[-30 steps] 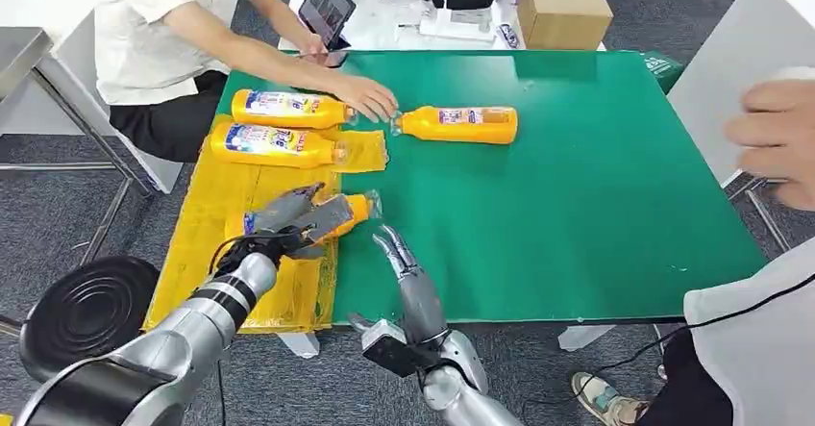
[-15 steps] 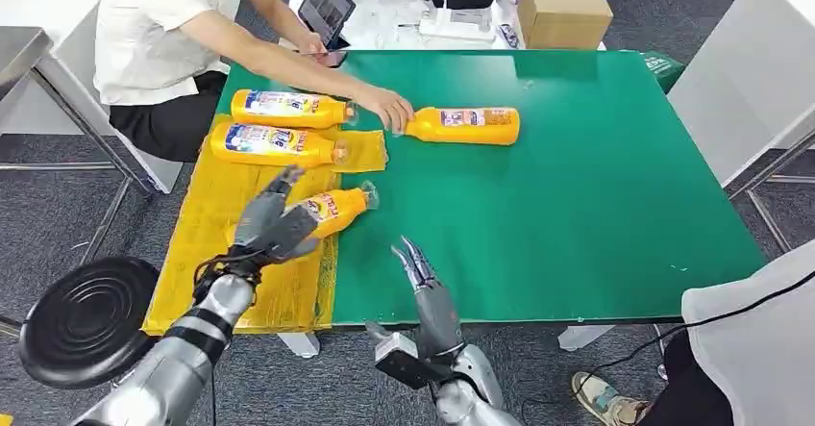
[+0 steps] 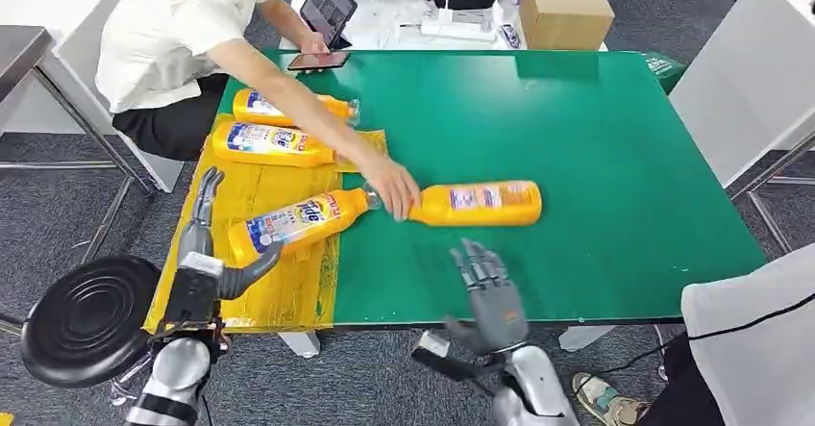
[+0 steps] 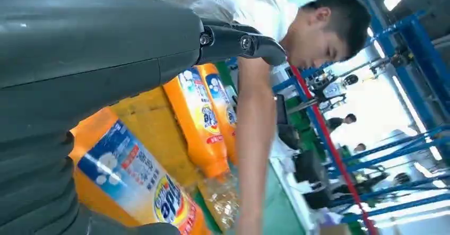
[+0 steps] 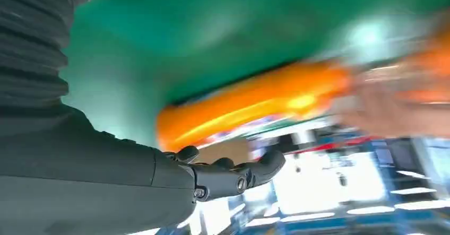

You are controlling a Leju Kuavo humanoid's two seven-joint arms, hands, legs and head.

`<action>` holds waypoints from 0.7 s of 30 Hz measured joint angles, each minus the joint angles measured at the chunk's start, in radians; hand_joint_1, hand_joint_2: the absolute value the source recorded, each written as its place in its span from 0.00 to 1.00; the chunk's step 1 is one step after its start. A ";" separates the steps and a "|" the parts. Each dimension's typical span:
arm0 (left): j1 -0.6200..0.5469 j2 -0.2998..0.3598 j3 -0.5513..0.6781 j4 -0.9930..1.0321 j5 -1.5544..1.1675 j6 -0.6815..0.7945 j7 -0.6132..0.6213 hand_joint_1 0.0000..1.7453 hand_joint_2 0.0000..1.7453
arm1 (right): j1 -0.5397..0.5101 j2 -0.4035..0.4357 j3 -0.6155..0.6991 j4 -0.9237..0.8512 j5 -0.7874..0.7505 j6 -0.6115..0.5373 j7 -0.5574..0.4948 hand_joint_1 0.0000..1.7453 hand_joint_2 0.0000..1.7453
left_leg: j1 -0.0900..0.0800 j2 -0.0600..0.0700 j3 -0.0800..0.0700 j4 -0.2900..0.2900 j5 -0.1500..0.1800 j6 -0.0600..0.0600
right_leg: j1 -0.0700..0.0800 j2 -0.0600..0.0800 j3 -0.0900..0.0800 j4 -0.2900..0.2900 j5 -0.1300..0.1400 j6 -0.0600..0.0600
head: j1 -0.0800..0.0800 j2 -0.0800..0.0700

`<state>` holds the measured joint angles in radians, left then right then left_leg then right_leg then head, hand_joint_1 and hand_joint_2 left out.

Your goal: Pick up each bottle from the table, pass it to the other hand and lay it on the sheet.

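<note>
Three orange bottles lie on the yellow sheet (image 3: 226,190): two side by side at its far end (image 3: 288,107) (image 3: 269,143), a third (image 3: 293,220) slanted at its near right edge. My left hand (image 3: 204,253) is open beside that third bottle (image 4: 138,184), apart from it, at the sheet's near left edge. A fourth orange bottle (image 3: 478,203) lies on the green table (image 3: 596,157), with a person's hand (image 3: 392,190) at its neck. My right hand (image 3: 488,296) hovers open just short of it, over the table's front edge. The right wrist view shows this bottle (image 5: 249,105) blurred.
A person in a white shirt (image 3: 168,41) sits at the table's far left, arm stretched across the sheet. A phone (image 3: 317,61), a tablet (image 3: 327,5) and a cardboard box (image 3: 562,8) lie at the far end. A black stool (image 3: 86,315) stands near my left arm.
My left hand rose from the slanted bottle and drew back to the left. The person slid the fourth bottle nearer to me. My right hand sank toward it and stayed open.
</note>
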<state>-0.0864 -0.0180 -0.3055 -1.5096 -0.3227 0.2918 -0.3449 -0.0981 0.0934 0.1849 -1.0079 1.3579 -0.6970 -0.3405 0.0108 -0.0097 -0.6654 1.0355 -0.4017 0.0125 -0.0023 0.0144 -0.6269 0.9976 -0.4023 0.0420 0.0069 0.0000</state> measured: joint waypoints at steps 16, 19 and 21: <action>-0.006 -0.053 -0.017 -0.012 0.110 -0.043 -0.030 0.00 1.00 | -0.285 -0.125 -0.056 0.239 -0.032 0.002 0.131 0.00 1.00 | 0.000 0.001 0.001 0.000 0.002 0.001 | 0.001 0.000 0.000 0.000 0.003 -0.001 | 0.000 0.000; -0.019 -0.058 -0.030 0.000 0.118 -0.042 -0.035 0.00 1.00 | -0.342 -0.126 -0.053 0.330 -0.046 0.002 0.152 0.00 1.00 | 0.000 0.001 0.001 0.000 0.002 0.001 | 0.001 0.000 0.000 0.000 0.003 -0.001 | 0.000 0.000; -0.030 -0.060 -0.042 0.012 0.124 -0.042 -0.037 0.00 1.00 | -0.376 -0.126 -0.052 0.393 -0.060 0.015 0.160 0.00 1.00 | 0.000 0.001 0.001 0.000 0.002 0.001 | 0.001 0.000 0.000 0.000 0.003 -0.001 | 0.000 0.000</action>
<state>-0.1159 -0.0778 -0.3479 -1.4980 -0.1987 0.2499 -0.3815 -0.4742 -0.0324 0.1331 -0.6152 1.2981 -0.6824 -0.1808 0.0110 -0.0087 -0.6648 1.0357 -0.4001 0.0132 -0.0017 0.0142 -0.6266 0.9978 -0.3994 0.0414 0.0069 0.0000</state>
